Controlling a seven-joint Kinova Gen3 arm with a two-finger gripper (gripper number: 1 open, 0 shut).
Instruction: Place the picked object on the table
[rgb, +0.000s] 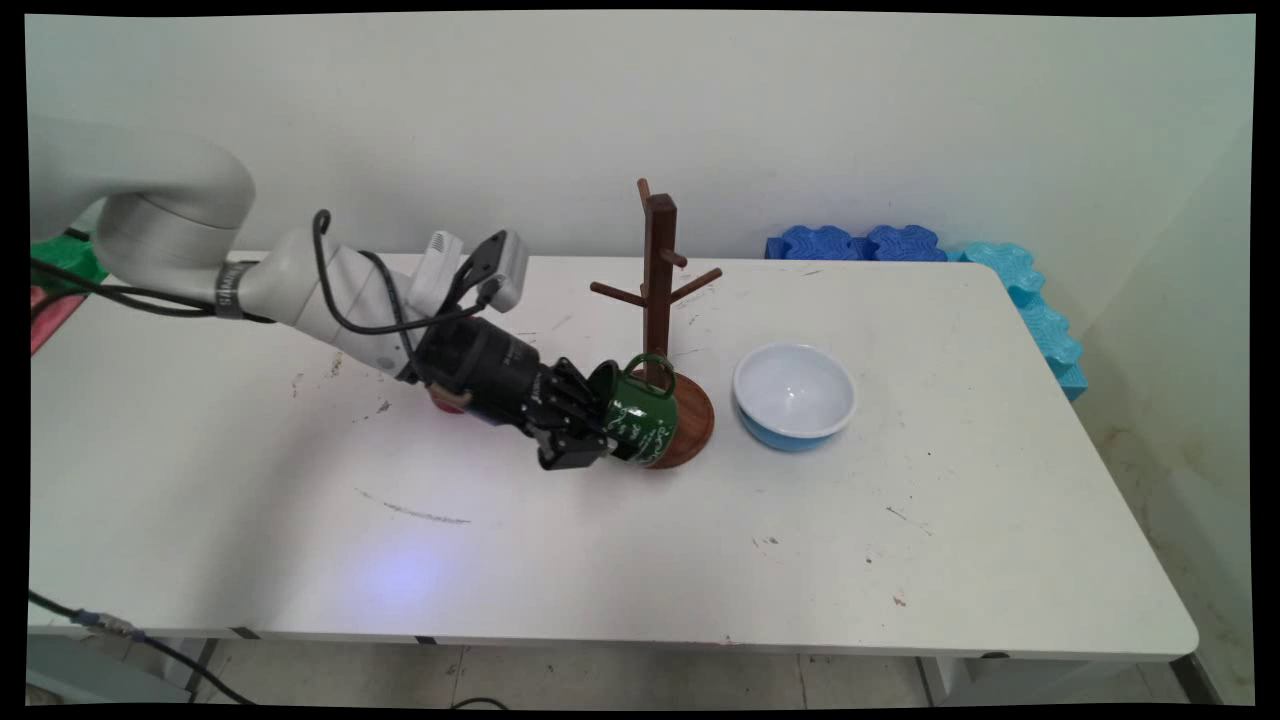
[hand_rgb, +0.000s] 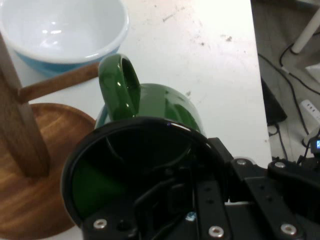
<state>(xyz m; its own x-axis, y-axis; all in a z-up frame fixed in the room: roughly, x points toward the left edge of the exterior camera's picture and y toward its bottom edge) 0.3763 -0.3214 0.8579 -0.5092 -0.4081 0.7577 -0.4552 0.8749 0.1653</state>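
A lab: robot arm (rgb: 300, 290) at a scuffed white table (rgb: 600, 560).

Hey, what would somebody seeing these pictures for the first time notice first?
Probably the gripper near the table's middle, shut on the rim of a green mug tipped on its side, handle up. Right behind it stands a wooden mug tree on a round base, with a white-and-blue bowl to its right.

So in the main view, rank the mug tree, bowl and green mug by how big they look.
1. Mug tree, clearly tallest.
2. Bowl.
3. Green mug, partly hidden by the hand, so its rank below the bowl is unsure.
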